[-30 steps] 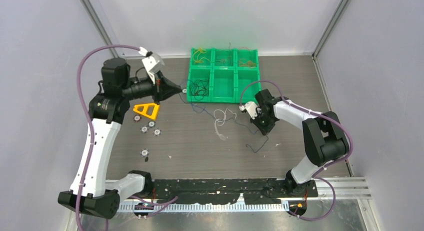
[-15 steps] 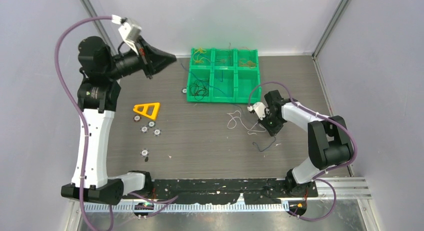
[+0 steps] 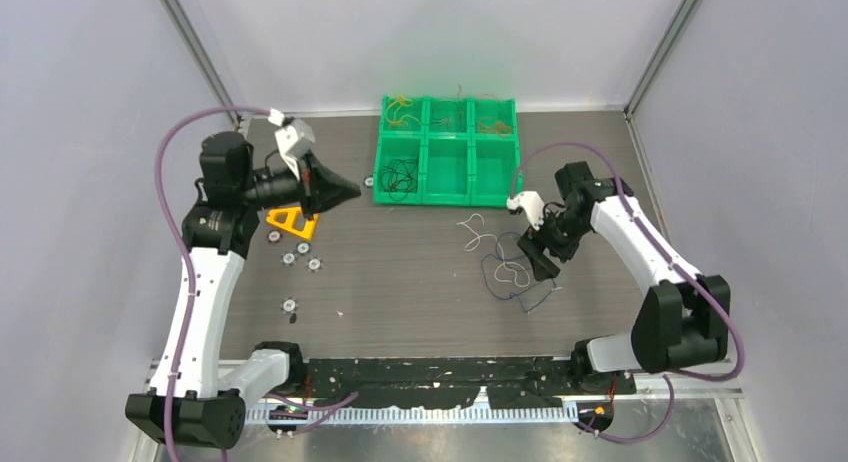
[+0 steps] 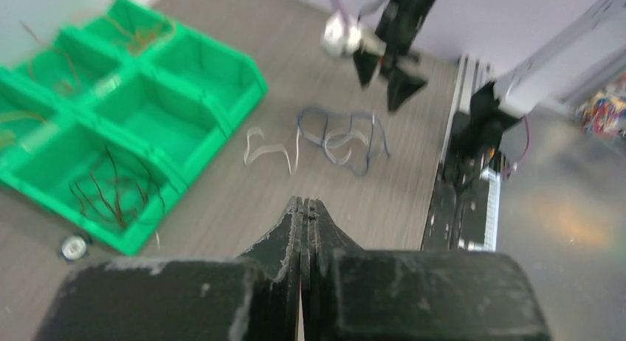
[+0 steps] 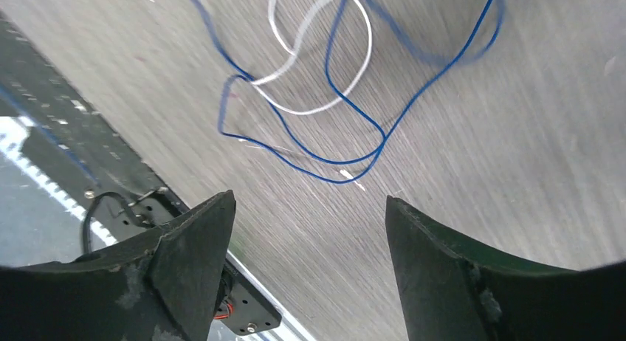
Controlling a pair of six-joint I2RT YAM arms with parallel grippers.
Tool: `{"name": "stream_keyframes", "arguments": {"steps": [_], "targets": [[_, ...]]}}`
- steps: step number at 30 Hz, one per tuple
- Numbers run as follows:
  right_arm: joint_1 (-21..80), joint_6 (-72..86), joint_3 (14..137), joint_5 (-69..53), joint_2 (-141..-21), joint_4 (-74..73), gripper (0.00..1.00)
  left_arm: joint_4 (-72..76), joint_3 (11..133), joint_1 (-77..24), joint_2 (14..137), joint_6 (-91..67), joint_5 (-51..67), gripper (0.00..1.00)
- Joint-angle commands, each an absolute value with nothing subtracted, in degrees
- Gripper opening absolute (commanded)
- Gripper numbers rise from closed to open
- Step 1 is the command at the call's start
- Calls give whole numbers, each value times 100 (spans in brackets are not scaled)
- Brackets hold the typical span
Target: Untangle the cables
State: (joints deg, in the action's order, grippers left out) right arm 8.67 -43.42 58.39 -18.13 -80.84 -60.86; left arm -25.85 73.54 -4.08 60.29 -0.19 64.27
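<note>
Grey wood-grain covers the worktop [image 3: 400,272], where blue and white cables [image 3: 510,277] lie in loose, hair-thin loops. Just beside them hangs the right hand [image 3: 537,259], its black wedge-shaped fingers [image 5: 199,245] spread wide and grasping nothing. Its arm reaches in from the right, with the hand tilted down. Part of the white cable [image 3: 472,225] lies left of the loops. The left hand [image 3: 348,191] is clenched, its fingers pressed flat together with nothing seen between them, and it points toward the green plastic bin [image 3: 445,199]. Black cables [image 3: 398,177] sit in the bin's near-left compartment.
</note>
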Motion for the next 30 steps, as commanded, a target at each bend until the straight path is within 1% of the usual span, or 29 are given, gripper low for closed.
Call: {"name": "stream_keyframes", "arguments": {"steps": [1, 2, 4, 5, 7, 10, 11, 13, 18, 20, 21, 22, 23, 24, 25, 26, 28, 30], "targets": [[869, -4775, 6698, -2987, -7671, -7223, 82, -3915, 6753, -474, 5643, 1805, 6290, 5], [879, -4624, 6777, -3159, -7672, -7127, 86, -3846, 6617, -487, 5577, 1782, 6176, 16], [996, -3937, 6917, -3123, -7760, -6470, 89, -3693, 6447, -532, 5525, 1657, 5961, 38], [1070, -3507, 6968, -3042, -7822, -5911, 89, -3615, 6398, -548, 5516, 1573, 5886, 47], [1393, -3120, 7065, -2682, -8095, -5232, 89, -3432, 6349, -555, 5505, 1344, 5753, 58], [1969, -3138, 7428, -2097, -8736, -4735, 89, -3426, 6432, -554, 5515, 1214, 5562, 69], [2052, -3208, 7497, -2033, -9007, -4688, 90, -3473, 6466, -556, 5521, 1213, 5512, 72], [2333, -3374, 7688, -1818, -9406, -4620, 90, -3547, 6530, -556, 5517, 1188, 5422, 74], [2728, -3837, 7877, -1606, -10192, -4473, 90, -3613, 6636, -555, 5475, 1131, 5275, 77], [2857, -3918, 7992, -1546, -10452, -4403, 82, -3597, 6660, -560, 5483, 1085, 5224, 77], [2907, -3937, 8074, -1536, -10604, -4452, 70, -3591, 6671, -555, 5496, 1048, 5188, 77], [2921, -3975, 8270, -1554, -10650, -4607, 60, -3611, 6690, -556, 5506, 1038, 5173, 77], [2932, -3982, 8371, -1632, -10669, -4716, 36, -3627, 6705, -558, 5508, 1045, 5161, 78], [2934, -3984, 8597, -1682, -10621, -4965, 26, -3621, 6717, -554, 5508, 1046, 5122, 78], [2935, -3965, 8724, -1844, -10451, -5093, 11, -3609, 6707, -556, 5506, 1046, 5078, 79], [2931, -3903, 8981, -1968, -10310, -5360, 7, -3560, 6680, -557, 5503, 1039, 5015, 80], [2903, -3780, 9439, -2614, -9771, -5658, 6, -3377, 6601, -557, 5487, 984, 4877, 85], [2864, -3590, 9812, -2918, -8938, -5693, 5, -3079, 6501, -554, 5480, 835, 4741, 88]]}}
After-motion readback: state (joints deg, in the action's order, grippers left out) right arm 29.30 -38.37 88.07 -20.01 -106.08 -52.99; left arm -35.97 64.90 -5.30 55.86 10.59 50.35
